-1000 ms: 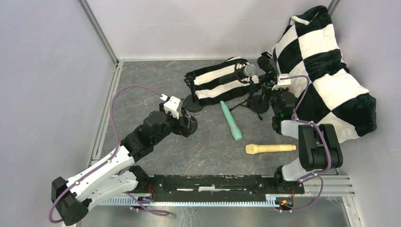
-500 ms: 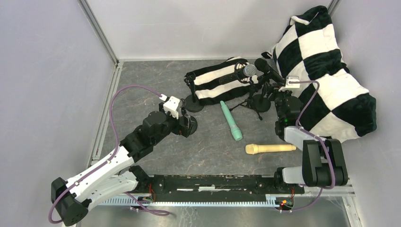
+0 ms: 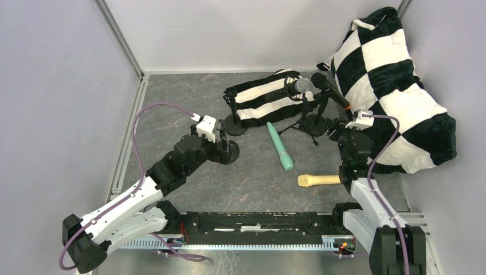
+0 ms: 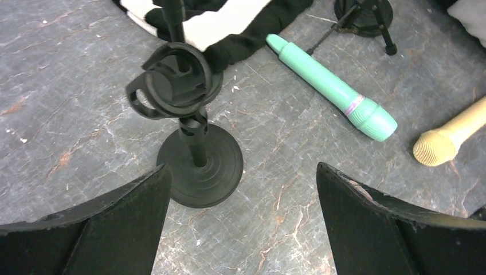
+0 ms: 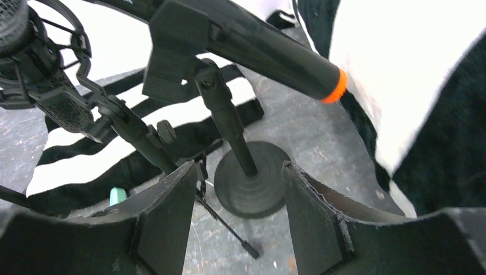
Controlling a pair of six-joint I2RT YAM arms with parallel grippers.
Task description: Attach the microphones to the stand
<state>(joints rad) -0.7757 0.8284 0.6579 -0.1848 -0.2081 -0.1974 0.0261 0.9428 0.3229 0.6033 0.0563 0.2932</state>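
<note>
Grey table [image 3: 172, 97]: right tool [image 5: 238, 170], spread wide, has backed off orange-ringed microphone [image 3: 331, 90]; left tool [image 4: 242, 171] likewise wide.

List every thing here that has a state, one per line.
Mint green microphone, lying loose, unmounted.
Cream-yellow microphone, lying loose, unmounted.
Orange-ringed black microphone, mounted, tilted.
Silver-mesh microphone, mounted.
Bare stand, upright, clip empty.
Left gripper, jaws open, empty.
Right gripper, jaws open, empty.

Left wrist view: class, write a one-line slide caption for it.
Open left end effector faces an empty clip stand; the mint green microphone and cream-yellow microphone lie on the table beyond.
</note>
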